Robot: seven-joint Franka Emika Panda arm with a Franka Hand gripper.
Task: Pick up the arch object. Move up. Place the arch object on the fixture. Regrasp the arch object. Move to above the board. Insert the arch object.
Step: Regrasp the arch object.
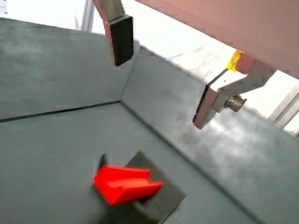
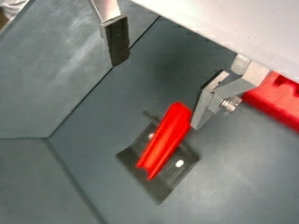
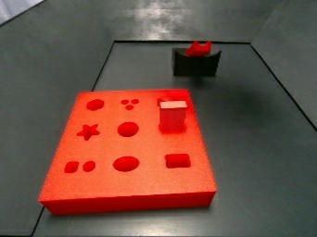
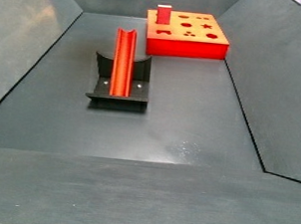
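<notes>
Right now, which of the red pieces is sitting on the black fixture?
The arch object, the long slim red bar, lies on the fixture. The short red block stands on the board. The gripper, open, hovers above.

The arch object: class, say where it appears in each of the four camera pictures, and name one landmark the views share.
Wrist view: arch object seen end-on, on the fixture, below the open gripper.
Wrist view: long bar on the fixture, beside one finger.
Side view: far end, small, beyond the board.
Side view: middle left, lengthwise.
Shared landmark: the fixture.
</notes>
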